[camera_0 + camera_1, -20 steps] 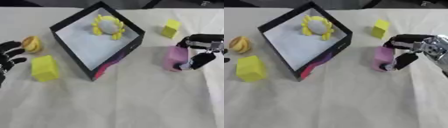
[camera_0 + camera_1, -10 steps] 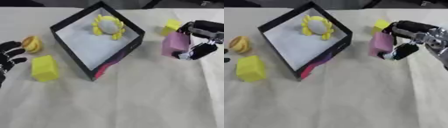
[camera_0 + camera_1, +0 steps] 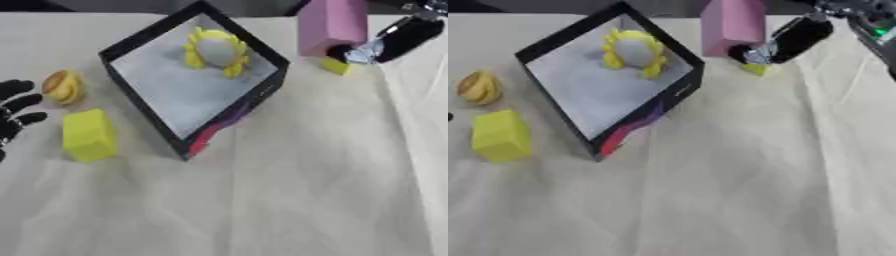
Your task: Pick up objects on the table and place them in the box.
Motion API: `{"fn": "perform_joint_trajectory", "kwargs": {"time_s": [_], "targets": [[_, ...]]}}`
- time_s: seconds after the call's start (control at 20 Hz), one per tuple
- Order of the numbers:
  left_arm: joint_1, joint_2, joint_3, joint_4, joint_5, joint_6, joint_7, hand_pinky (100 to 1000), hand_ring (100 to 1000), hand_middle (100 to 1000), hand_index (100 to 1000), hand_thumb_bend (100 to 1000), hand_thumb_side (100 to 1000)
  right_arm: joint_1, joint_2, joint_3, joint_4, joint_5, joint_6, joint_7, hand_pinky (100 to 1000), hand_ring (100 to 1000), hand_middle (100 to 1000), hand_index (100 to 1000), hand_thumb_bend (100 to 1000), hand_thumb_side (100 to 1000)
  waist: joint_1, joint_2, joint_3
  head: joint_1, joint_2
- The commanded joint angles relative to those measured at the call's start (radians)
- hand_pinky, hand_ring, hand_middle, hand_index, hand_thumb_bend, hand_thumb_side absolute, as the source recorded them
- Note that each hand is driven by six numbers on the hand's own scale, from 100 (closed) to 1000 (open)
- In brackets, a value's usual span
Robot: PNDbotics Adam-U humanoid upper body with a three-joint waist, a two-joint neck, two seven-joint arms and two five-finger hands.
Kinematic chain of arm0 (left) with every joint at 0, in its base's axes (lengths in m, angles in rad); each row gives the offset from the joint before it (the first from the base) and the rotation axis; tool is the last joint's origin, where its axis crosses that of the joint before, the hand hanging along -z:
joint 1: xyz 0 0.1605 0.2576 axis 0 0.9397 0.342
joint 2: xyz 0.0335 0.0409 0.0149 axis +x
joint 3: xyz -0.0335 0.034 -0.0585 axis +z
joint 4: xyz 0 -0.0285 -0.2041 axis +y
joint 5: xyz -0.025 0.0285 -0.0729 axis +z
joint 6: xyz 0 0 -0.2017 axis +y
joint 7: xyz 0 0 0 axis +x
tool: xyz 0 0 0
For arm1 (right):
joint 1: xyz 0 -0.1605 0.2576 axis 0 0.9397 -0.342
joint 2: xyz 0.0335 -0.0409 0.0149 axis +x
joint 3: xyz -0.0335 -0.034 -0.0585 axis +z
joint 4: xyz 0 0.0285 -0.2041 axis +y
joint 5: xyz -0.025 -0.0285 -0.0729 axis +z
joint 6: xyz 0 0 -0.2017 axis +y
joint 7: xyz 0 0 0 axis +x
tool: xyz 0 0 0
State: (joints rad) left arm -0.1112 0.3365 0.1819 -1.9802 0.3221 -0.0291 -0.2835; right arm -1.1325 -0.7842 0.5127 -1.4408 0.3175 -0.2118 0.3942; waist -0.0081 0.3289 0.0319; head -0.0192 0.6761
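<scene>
Now pink block (image 3: 332, 25) lifted, right hand (image 3: 398, 40) higher

Cloth (image 3: 306, 180): cream, matte, covers the whole work surface out to the left, right and near edges of both views.
Long fold (image 3: 826, 150): one raised crease on the right side, running from the far edge toward the near edge, slightly slanted.
Wrinkles (image 3: 131, 205): shallow, soft ripples in the near-left part of the cloth; the middle lies flatter.
Dark strip (image 3: 79, 5): narrow band beyond the cloth's far edge, near-black; possibly floor or background, blurred.
</scene>
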Motion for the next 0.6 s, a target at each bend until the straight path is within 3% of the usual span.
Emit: {"fn": "perform_joint_trajectory", "kwargs": {"time_s": [0.05, 0.3, 0.6], "targets": [[-0.023, 0.043, 0.013, -0.020, 0.053, -0.046, 0.011, 823, 870, 833, 857, 100, 685, -0.069, 0.076, -0.015, 0.100, 0.067, -0.060, 0.020, 703, 510, 430, 580, 100, 370, 0.011, -0.044, 0.008, -0.021, 0.005], [-0.055, 0.084, 0.037, -0.020, 0.140, -0.096, 0.041, 825, 870, 833, 854, 100, 638, -0.140, 0.194, -0.043, 0.288, 0.246, -0.200, 0.049, 693, 514, 435, 584, 100, 472, -0.002, -0.047, 0.030, -0.038, 0.000], [-0.078, 0.107, 0.048, -0.020, 0.179, -0.109, 0.063, 826, 870, 832, 853, 100, 639, -0.159, 0.315, -0.094, 0.459, 0.389, -0.293, 0.063, 703, 520, 442, 593, 100, 454, -0.014, -0.041, 0.043, -0.056, -0.009]]}}
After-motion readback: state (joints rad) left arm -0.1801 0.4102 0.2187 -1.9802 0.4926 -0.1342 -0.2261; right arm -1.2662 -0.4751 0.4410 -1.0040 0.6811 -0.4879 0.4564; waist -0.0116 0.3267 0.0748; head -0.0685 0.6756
